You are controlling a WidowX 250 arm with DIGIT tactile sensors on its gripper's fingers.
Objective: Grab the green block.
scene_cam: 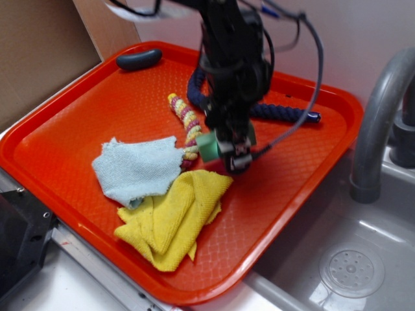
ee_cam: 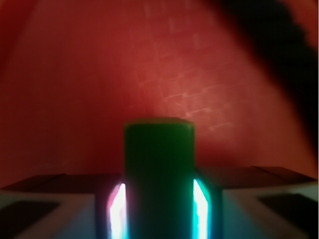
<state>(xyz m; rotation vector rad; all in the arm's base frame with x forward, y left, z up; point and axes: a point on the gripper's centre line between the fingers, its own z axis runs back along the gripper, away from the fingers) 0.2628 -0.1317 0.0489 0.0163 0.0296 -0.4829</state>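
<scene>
1 green block [scene_cam: 209,146] matters here, and it sits between the 2 fingers of the gripper [scene_cam: 224,148], near the middle of the orange tray [scene_cam: 78,123] and a little toward its right edge. In the wrist view the green block [ee_cam: 159,174] fills the gap between the jaws, with each side flush against a pad and a bright strip of light along each face, so the gripper [ee_cam: 159,209] reads as closed on the block rather than merely straddling it. The block's long axis points forward out of the jaws, away from the wrist camera, and its free end stands over bare tray. From the exterior view, its pale end face projects to the left of the fingers. I cannot tell whether the block rests on the tray or hangs just above it.

Moving outward, the yellow-and-red beaded toy [scene_cam: 188,126] lies just beside the block on its left, running toward the far edge. The pale blue cloth [scene_cam: 136,170] and the folded yellow cloth [scene_cam: 174,217] lie nearer the front edge, close to the gripper but apart from the block. The dark blue rope [scene_cam: 285,114] curls behind the arm toward the far right corner, and a dark oval object [scene_cam: 139,59] sits at the far left corner.

With the block centred in the jaws, the grab looks essentially made; a straight lift should clear the cloths.
</scene>
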